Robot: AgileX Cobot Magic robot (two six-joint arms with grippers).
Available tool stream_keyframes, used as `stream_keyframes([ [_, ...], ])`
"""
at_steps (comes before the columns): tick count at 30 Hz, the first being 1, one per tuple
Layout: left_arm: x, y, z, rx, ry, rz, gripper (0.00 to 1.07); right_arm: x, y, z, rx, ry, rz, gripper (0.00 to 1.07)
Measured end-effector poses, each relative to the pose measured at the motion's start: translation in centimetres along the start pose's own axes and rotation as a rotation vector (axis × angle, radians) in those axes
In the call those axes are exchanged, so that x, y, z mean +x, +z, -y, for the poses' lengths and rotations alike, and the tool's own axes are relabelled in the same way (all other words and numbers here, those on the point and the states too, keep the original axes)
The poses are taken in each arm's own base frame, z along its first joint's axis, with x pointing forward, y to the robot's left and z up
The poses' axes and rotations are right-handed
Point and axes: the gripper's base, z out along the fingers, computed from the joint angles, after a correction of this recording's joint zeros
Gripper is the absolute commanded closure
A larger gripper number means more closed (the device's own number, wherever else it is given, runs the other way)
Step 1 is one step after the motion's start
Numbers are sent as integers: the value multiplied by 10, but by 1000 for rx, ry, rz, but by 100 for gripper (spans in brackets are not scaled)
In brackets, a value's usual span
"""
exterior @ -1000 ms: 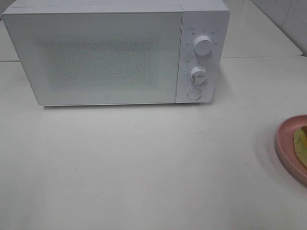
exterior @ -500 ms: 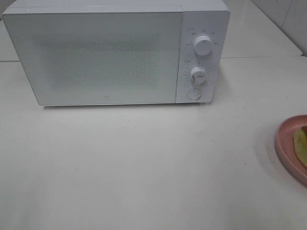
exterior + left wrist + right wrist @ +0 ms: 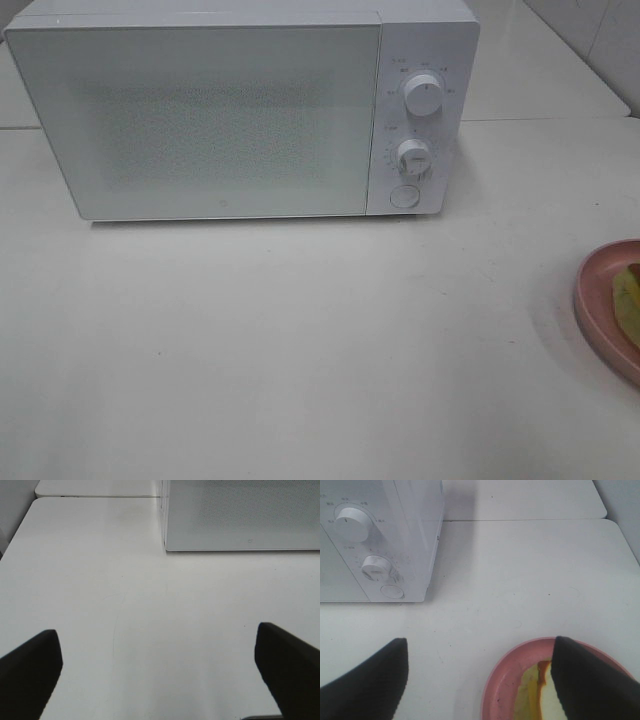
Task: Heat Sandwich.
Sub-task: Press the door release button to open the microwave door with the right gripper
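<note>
The left gripper (image 3: 156, 632) hangs wide open over the white table (image 3: 100, 590), nothing between its 2 dark fingers; the right gripper (image 3: 480, 642) is also spread wide and holds nothing, with 1 finger (image 3: 590, 680) overlapping the pink plate (image 3: 502, 690) in its wrist view; the sandwich (image 3: 535, 695) lies on that plate, at the right edge of the high view, well apart from the white microwave (image 3: 220, 120); its door is shut.
</note>
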Motion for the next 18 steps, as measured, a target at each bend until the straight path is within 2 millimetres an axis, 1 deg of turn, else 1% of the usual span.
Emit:
stream_keyframes([
  [1,0,0,0,0,0,0,6,-2,7,0,-2,-1,4,31],
  [2,0,0,0,0,0,0,6,-2,11,-1,-4,0,2,31],
  [3,0,0,0,0,0,0,6,-2,11,-1,-4,0,2,31],
  [7,0,0,0,0,0,0,6,-6,31,-2,-14,-2,39,31],
  [8,0,0,0,0,0,0,6,-6,31,-2,-14,-2,39,31],
  [9,0,0,0,0,0,0,6,-5,36,-3,-18,-3,55,31],
  [10,0,0,0,0,0,0,6,0,45,-3,-24,-4,75,31],
  [11,0,0,0,0,0,0,6,4,49,-3,-27,-4,85,31],
  [13,0,0,0,0,0,0,6,6,52,-3,-31,-4,102,31],
  [14,0,0,0,0,0,0,6,13,58,-4,-36,-4,117,31],
  [15,0,0,0,0,0,0,6,16,59,-4,-39,-4,133,31],
  [18,0,0,0,0,0,0,6,19,63,-6,-51,-5,155,31],
])
